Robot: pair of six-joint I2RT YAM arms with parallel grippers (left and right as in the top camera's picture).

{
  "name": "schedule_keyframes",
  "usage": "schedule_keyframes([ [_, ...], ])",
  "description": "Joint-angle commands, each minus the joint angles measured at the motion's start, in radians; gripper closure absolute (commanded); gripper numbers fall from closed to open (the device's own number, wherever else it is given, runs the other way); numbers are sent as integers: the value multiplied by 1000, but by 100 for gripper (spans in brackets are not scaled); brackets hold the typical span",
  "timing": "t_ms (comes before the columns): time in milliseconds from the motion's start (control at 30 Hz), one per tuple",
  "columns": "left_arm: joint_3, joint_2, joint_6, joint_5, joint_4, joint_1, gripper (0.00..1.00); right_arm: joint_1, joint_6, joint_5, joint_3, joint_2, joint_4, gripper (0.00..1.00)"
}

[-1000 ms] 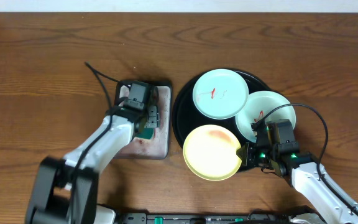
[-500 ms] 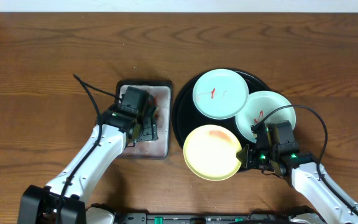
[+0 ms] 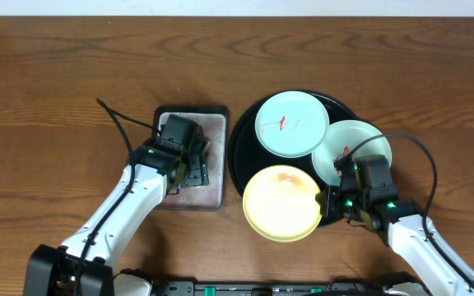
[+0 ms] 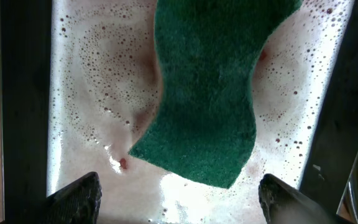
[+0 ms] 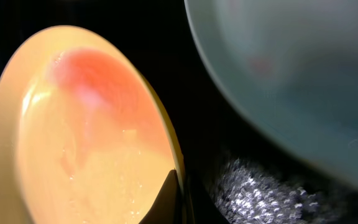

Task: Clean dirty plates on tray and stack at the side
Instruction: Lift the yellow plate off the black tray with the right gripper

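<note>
The black tray (image 3: 245,123) holds two mint-green plates (image 3: 291,123) (image 3: 360,148), both with red smears. The pale yellow plate (image 3: 280,202) with an orange smear sits at the tray's front edge. My right gripper (image 3: 327,203) is shut on the yellow plate's right rim; in the right wrist view the rim (image 5: 173,155) runs between the fingers (image 5: 182,199). My left gripper (image 3: 189,168) is open over the grey metal tray (image 3: 215,156). In the left wrist view its fingers (image 4: 179,198) straddle soapy water just below the green sponge (image 4: 207,93).
The grey tray's water (image 4: 98,93) is foamy and tinted pink. A mint plate's upper face fills the top right of the right wrist view. Bare wooden table (image 3: 56,99) lies to the left and behind.
The left arm swung its elbow out to the left and its gripper settled over the grey tray. The yellow plate shifted slightly with the right gripper.
</note>
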Motion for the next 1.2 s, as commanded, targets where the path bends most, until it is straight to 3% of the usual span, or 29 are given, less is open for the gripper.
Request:
schedule_keyframes([
  [0, -11, 2, -17, -2, -4, 2, 18, 2, -60, 129, 112, -49, -42, 99],
  [400, -11, 2, -16, -2, -3, 2, 18, 62, -168, 559, 291, -51, -141, 99],
  [633, -11, 2, -16, -2, -3, 2, 18, 248, -269, 857, 339, -51, -122, 99],
  [900, -11, 2, -16, -2, -3, 2, 18, 489, -493, 1176, 340, -51, 8, 99],
  [1167, -11, 2, -17, -2, -3, 2, 18, 658, -722, 1306, 340, -40, 132, 99],
])
